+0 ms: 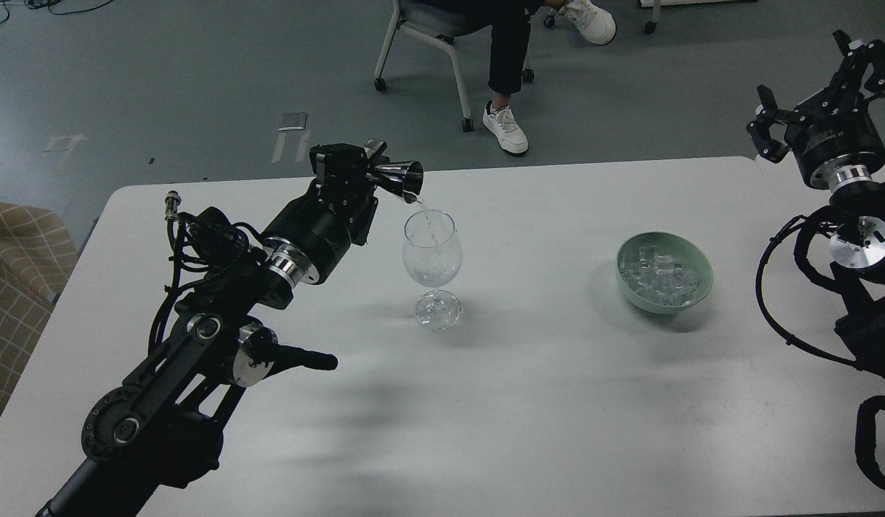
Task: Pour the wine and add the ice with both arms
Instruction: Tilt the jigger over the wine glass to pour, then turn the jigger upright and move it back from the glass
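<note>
My left gripper is shut on a shiny metal jigger, tipped on its side with its mouth over a clear stemmed wine glass. A thin clear stream of wine runs from the jigger into the glass, where a little liquid pools. The glass stands upright on the white table. The ice is heaped in a pale green bowl to the right. My right gripper is open and empty, raised at the table's far right corner, well away from the bowl.
A person's legs and a wheeled chair are beyond the table's far edge. A checked cushion lies off the table's left edge. My right arm's cables loop over the right edge.
</note>
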Motion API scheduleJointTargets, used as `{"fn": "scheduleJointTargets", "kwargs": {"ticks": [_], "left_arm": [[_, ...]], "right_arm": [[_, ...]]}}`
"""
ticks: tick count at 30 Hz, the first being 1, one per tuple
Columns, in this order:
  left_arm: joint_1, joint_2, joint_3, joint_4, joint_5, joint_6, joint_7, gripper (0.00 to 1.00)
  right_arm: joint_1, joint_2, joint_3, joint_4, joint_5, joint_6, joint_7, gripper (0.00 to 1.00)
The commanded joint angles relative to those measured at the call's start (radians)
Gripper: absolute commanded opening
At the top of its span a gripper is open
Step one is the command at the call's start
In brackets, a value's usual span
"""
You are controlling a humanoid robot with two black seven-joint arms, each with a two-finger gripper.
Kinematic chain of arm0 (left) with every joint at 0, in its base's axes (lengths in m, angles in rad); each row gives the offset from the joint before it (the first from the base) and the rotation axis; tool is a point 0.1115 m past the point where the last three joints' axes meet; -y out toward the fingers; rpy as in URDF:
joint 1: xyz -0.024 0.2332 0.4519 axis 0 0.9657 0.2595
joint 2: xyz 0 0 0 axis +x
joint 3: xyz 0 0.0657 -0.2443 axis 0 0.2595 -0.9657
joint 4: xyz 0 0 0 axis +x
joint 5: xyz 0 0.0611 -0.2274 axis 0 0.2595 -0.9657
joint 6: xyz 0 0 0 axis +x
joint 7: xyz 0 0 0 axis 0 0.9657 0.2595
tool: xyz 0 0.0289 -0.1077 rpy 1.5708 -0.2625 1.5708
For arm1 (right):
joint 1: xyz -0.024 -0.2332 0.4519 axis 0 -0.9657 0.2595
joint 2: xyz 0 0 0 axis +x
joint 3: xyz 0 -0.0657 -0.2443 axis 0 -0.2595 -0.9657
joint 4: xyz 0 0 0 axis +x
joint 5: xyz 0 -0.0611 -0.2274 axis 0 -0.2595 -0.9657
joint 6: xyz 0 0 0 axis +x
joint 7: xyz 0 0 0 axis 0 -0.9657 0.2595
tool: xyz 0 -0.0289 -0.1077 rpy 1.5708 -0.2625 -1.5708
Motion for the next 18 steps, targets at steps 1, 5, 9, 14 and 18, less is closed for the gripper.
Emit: {"fn": "scheduleJointTargets", "kwargs": {"ticks": [1, 5, 9, 14, 18], "left_arm": [[-0.009, 0.011, 0.0, -0.002, 0.026, 0.001, 0.017, 0.0], [-0.034, 0.026, 0.002, -0.002, 0.094, 0.0, 0.031, 0.0], [-0.045, 0.043, 0.002, -0.005, 0.155, -0.008, 0.04, 0.0], [-0.046, 0.046, 0.003, -0.029, 0.2, -0.017, 0.058, 0.0], [-0.045, 0.043, 0.002, -0.051, 0.2, -0.019, 0.078, 0.0]], "right_arm": [[0.0, -0.002, 0.003, -0.001, 0.0, 0.001, 0.0, 1.0], [-0.001, -0.003, 0.003, -0.001, 0.0, 0.002, 0.0, 1.0], [-0.005, -0.002, 0.003, -0.001, 0.0, 0.002, 0.0, 1.0], [-0.005, -0.002, 0.003, -0.001, 0.0, 0.002, 0.0, 1.0], [-0.005, -0.002, 0.003, -0.001, 0.0, 0.002, 0.0, 1.0]]}}
